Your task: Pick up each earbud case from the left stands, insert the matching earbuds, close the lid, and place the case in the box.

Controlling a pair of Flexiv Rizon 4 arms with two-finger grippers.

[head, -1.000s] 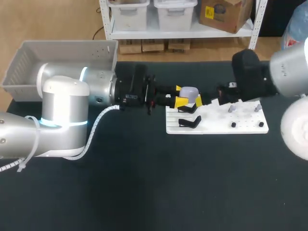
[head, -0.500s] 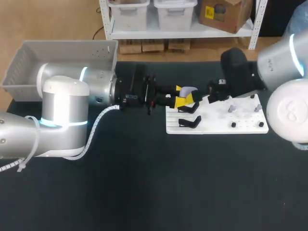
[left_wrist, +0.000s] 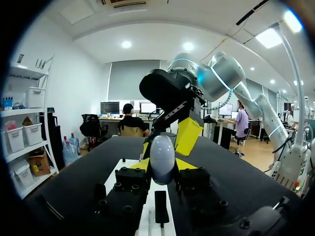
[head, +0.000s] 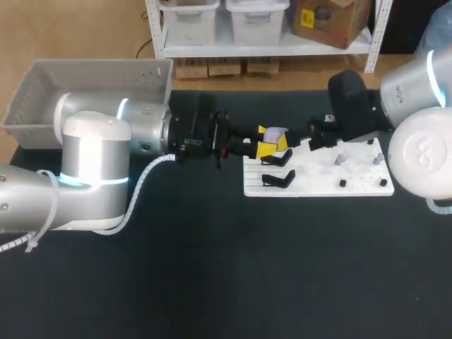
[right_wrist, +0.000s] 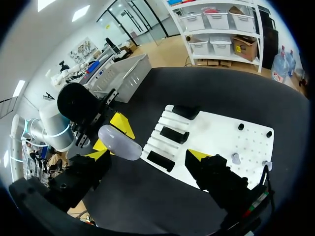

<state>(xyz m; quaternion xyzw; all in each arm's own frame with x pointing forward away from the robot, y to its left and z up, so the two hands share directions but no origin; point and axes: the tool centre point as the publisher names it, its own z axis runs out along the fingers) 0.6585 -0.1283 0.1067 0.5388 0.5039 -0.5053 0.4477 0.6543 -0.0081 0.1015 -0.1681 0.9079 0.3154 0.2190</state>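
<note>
A pale lilac earbud case (head: 277, 134) hangs just above the left end of the white stand board (head: 318, 185), with my left gripper (head: 267, 140) shut on it. In the left wrist view the case (left_wrist: 162, 156) stands upright, lid closed, between my left gripper's (left_wrist: 162, 166) yellow tips. My right gripper (head: 300, 141) is just right of the case, wide open. In the right wrist view the case (right_wrist: 119, 142) lies near one finger of the right gripper (right_wrist: 147, 156) without being gripped. Small earbuds (head: 340, 160) (right_wrist: 236, 158) sit on pegs on the board (right_wrist: 221, 140).
Black stands (head: 277, 159) (head: 279, 178) (right_wrist: 173, 134) stand on the board's left end, under and beside the grippers. A grey box (head: 92, 78) (right_wrist: 125, 73) sits at the far left of the black table. Dark pegs (head: 342, 183) mark the board's near edge.
My right arm's wrist has swung to the left and a little back, its gripper staying close to the case. The left arm and the case have kept still.
</note>
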